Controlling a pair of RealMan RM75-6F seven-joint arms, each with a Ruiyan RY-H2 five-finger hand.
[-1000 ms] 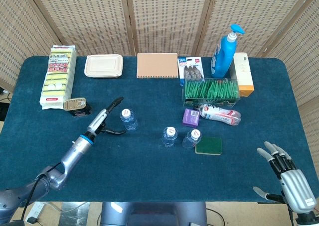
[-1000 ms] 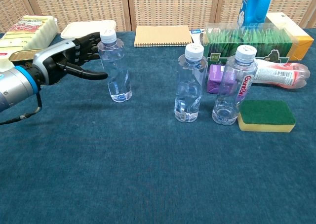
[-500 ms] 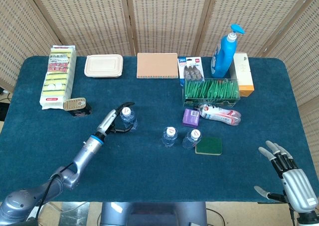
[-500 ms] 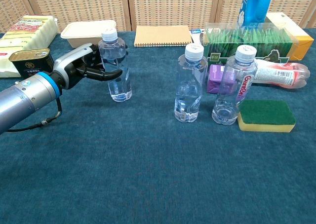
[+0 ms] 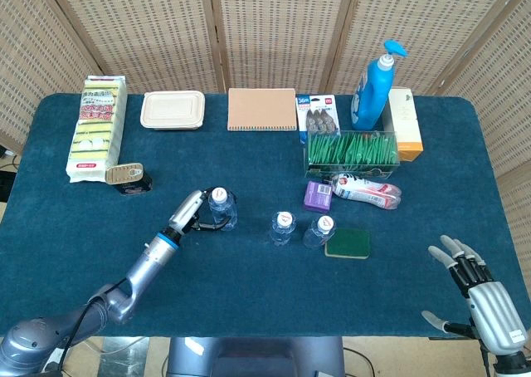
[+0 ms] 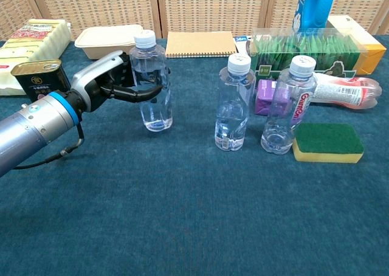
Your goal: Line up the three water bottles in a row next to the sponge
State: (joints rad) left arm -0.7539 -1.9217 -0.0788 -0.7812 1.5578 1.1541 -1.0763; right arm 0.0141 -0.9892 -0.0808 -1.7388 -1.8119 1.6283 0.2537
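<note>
The left hand wraps its dark fingers around the upper body of a clear water bottle, which stands upright on the blue table with its white cap on. In the head view the same hand and held bottle sit left of the other two. Those are a middle bottle and a labelled bottle, both upright and close together; the labelled one stands just beside the green-topped sponge (yellow underneath), nearly touching its left end. A clear gap lies between the held bottle and the middle one.

The right hand shows only in the head view, at the near right edge of the table, fingers spread and holding nothing.

Behind the bottles lie a small purple box, a toppled red-and-white bottle, a clear case of green packets and a blue pump bottle. Further left are a tan notebook, a beige lidded container, a pack of yellow sponges and a small tin
</note>
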